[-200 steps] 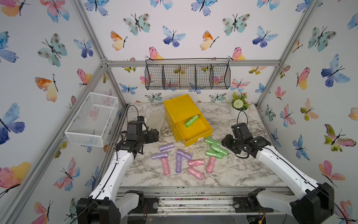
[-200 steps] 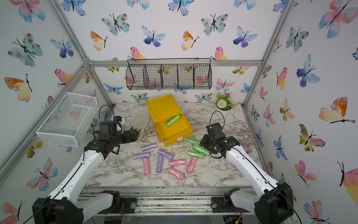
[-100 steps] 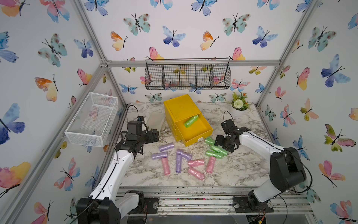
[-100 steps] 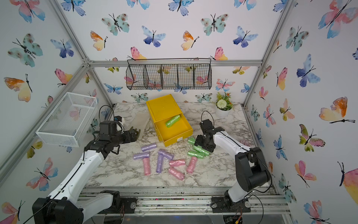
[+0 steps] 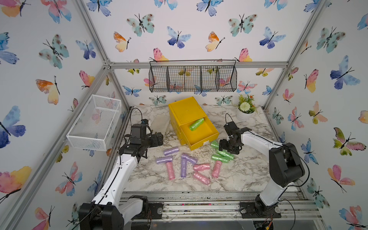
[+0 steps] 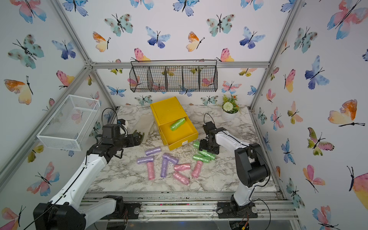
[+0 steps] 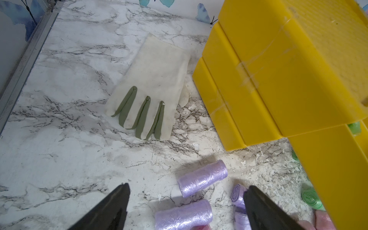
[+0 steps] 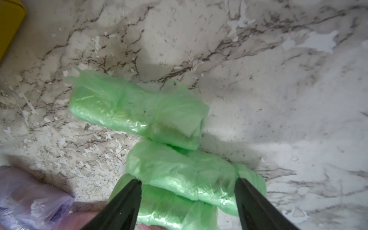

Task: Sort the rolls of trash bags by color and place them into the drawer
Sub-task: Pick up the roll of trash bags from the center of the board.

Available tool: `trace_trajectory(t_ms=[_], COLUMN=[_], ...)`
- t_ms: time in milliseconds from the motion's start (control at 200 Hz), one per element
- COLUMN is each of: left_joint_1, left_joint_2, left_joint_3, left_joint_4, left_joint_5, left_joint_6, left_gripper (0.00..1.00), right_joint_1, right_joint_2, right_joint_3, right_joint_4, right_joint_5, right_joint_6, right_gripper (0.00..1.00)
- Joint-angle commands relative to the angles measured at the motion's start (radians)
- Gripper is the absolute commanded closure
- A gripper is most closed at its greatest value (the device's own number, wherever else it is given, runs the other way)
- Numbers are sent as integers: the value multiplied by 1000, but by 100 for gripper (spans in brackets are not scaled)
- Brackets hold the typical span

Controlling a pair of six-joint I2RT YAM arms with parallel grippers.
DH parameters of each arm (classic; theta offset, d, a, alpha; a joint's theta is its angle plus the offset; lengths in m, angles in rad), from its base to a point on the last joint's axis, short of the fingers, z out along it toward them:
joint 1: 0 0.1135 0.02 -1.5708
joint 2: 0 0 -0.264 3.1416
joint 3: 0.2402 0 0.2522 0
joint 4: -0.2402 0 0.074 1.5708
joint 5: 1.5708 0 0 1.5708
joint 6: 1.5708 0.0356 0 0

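In both top views the right gripper [image 5: 223, 147] covers part of the green rolls [image 5: 220, 158] just beside the open yellow drawer [image 5: 197, 145]. Its wrist view shows jaws spread astride one roll [image 8: 179, 175]; we cannot tell whether they touch it. Inside the drawer lies another green roll [image 5: 196, 124]. Toward the tabletop's [image 5: 239, 179] left edge the left gripper [image 7: 187, 187] hangs released, empty, near purple rolls [image 7: 203, 178], partly cut off. Pink rolls [image 5: 201, 167] lie mid-tabletop on scuffed marble, between butterfly-papered walls [image 5: 199, 29].

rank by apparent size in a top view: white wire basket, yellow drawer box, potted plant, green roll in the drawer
1. white wire basket and yellow drawer box: look alike; basket hangs nearer the camera
2. potted plant
3. green roll
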Motion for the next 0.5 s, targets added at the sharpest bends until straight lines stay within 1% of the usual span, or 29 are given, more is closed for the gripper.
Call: trace_trajectory(t_ms=[0, 160, 385, 496], left_joint_1=[8, 8, 9, 9], left_joint_2=[6, 9, 10, 12], left_joint_3=[2, 1, 3, 4], left_joint_4=[1, -2, -1, -2], left_joint_5=[20, 23, 24, 27], left_joint_6=[13, 15, 14, 15], left_gripper=[6, 6, 6, 6], right_joint_1=[-3, -3, -3, -3], right_joint_2=[16, 24, 0, -4], right_joint_3=[-22, -36, -72, -78], right_joint_4=[-24, -28, -38, -51], right_joint_5=[-3, 4, 24, 42], right_joint_6=[-31, -39, -38, -32], right_gripper=[20, 22, 33, 34])
